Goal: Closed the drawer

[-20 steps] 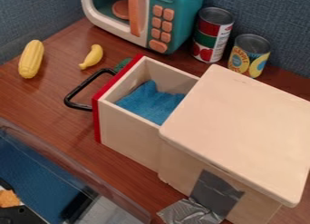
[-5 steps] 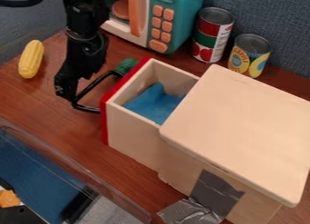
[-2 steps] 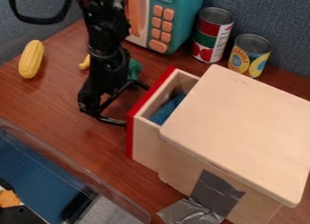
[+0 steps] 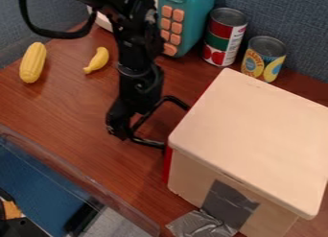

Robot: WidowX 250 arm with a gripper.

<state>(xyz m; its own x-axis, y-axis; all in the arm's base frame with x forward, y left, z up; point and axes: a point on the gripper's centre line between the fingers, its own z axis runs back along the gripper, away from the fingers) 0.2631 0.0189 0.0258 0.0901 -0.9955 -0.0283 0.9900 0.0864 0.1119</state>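
Pincer [image 4: 119,127] hangs at the black handle [image 4: 148,143]; red-fronted drawer [image 4: 168,164] just beyond.

Count by kind: microwave [image 4: 192,20], one; cans [image 4: 225,38], two; corn cob [image 4: 32,63], one; banana [image 4: 97,61], one; box [image 4: 256,135], one; drawer [image 4: 167,166], one; handle [image 4: 148,143], one; bin [image 4: 78,177], one; table [image 4: 76,121], one; tape [image 4: 227,205], number of pieces uncertain.

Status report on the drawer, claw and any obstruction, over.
Claw at drawer's black handle. Drawer looks shut, red front up against wooden box. No obstruction visible along that seam.
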